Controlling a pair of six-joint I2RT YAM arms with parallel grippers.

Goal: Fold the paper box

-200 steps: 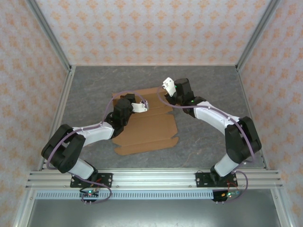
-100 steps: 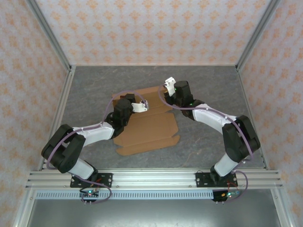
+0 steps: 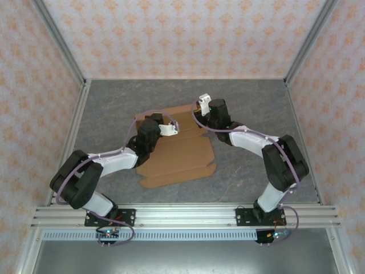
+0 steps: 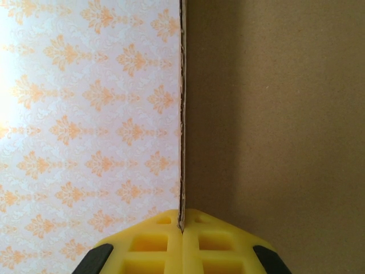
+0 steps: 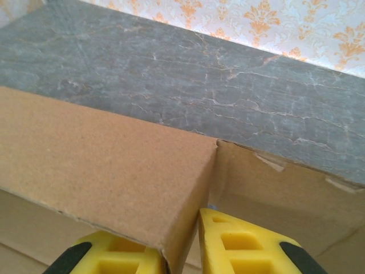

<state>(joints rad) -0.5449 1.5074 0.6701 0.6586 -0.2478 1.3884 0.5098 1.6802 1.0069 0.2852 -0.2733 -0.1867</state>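
Observation:
The paper box (image 3: 179,157) is a brown cardboard sheet lying mid-table, with its far flaps partly raised. My left gripper (image 3: 169,129) sits at the sheet's far-left part. In the left wrist view it (image 4: 182,227) is shut on the thin edge of an upright cardboard panel (image 4: 274,114). My right gripper (image 3: 201,107) is at the far-right corner of the sheet. In the right wrist view its yellow fingers (image 5: 245,245) sit on either side of a folded flap (image 5: 114,165), and the gripper (image 5: 182,254) is shut on that fold.
The grey stone-pattern table (image 3: 251,165) runs out to patterned walls (image 3: 171,40) on three sides. Metal frame posts (image 3: 57,40) stand at the back corners. An aluminium rail (image 3: 182,216) carrying both arm bases lines the near edge.
My right gripper has moved left and down onto the box's far-right corner, and its jaws have narrowed around the flap. The left arm and its grip have not moved.

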